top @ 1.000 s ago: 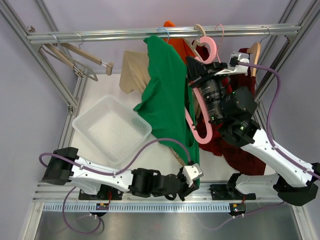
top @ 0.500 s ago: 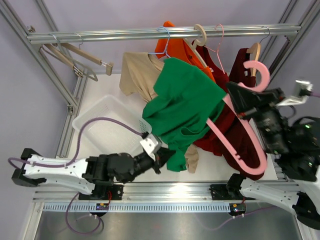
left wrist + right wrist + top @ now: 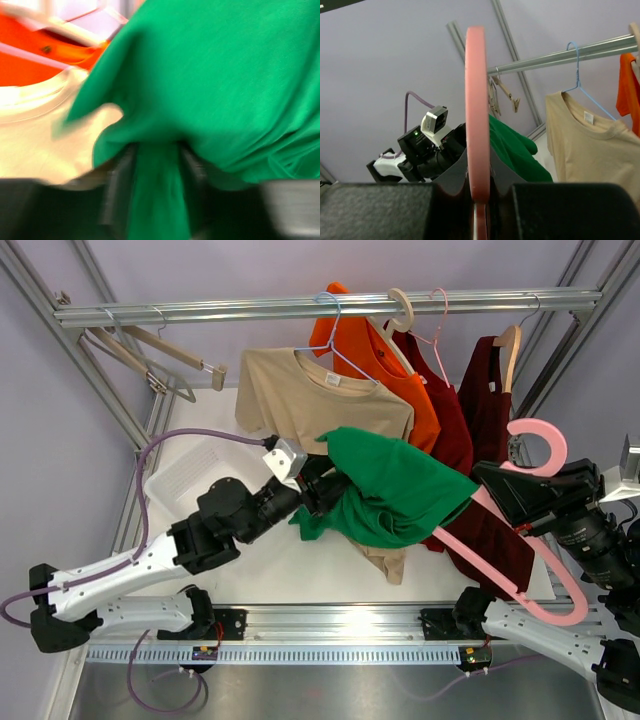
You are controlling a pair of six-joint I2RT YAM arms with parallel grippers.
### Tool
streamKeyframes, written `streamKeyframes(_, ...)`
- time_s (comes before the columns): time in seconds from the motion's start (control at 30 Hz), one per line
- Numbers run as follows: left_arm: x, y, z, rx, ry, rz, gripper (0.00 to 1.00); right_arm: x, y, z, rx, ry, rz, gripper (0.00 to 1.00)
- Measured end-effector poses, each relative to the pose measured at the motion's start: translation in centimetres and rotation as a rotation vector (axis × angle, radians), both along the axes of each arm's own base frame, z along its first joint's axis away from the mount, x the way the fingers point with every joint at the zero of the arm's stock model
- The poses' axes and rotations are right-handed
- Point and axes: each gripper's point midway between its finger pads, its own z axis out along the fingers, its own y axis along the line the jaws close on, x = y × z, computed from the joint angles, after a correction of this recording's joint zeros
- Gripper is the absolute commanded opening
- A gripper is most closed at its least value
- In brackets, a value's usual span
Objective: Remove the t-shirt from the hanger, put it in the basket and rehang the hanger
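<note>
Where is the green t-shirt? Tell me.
Top view, centre: the green t-shirt stretches from the left gripper to the pink hanger on the right, overlapping the beige shirt.

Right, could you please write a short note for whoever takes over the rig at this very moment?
Left hand: the bunched green cotton t-shirt runs between its fingers. The wrist view is blurred, so I cannot tell whether it grips.
Right hand: shut on the pink plastic hanger, held off the metal rail.
T-shirt: it hangs between the two hands, in front of the beige t-shirt. Its right edge meets the hanger's tip.
Done: most of the t-shirt is off the hanger.
Left: check that the last edge is free, then probably draw the hands apart.
</note>
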Motion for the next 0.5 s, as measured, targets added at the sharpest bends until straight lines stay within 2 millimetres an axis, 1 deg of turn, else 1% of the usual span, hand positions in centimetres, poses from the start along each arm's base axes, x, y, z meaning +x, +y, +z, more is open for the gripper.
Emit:
streamKeyframes(0.03,-0.4,-0.8,0.1,-0.002,-0.009,-0.036,0.57,-0.2,0.1,-0.1,-0.003,0.002,0.013,0.0)
streamKeyframes(0.1,-0.8,-2.1,-0.4,0.009,-0.017,-0.09,0.56,-0.6,0.4,-0.3,-0.007,0.007,0.039,0.0)
streamKeyframes(0.2,-1.0,-3.4,-1.5,0.049,-0.022,-0.127,0.14,-1.1,0.9,-0.6,-0.014,0.011,0.082,0.0)
streamKeyframes(0.23,-1.0,-3.6,-1.7,0.058,-0.023,-0.133,0.06,-1.2,1.1,-0.6,-0.016,0.013,0.095,0.0)
streamKeyframes(0.27,-1.0,-3.8,-1.8,0.066,-0.025,-0.138,0.0,-1.4,1.2,-0.6,-0.013,0.015,0.103,0.0)
streamKeyframes(0.33,-1.1,-3.9,-1.5,0.073,-0.035,-0.146,0.0,-1.5,1.1,-0.5,-0.005,0.015,0.107,0.0)
streamKeyframes(0.5,-1.3,-3.7,0.4,0.049,-0.058,-0.156,0.0,-1.8,0.4,0.0,0.019,0.004,0.101,0.0)
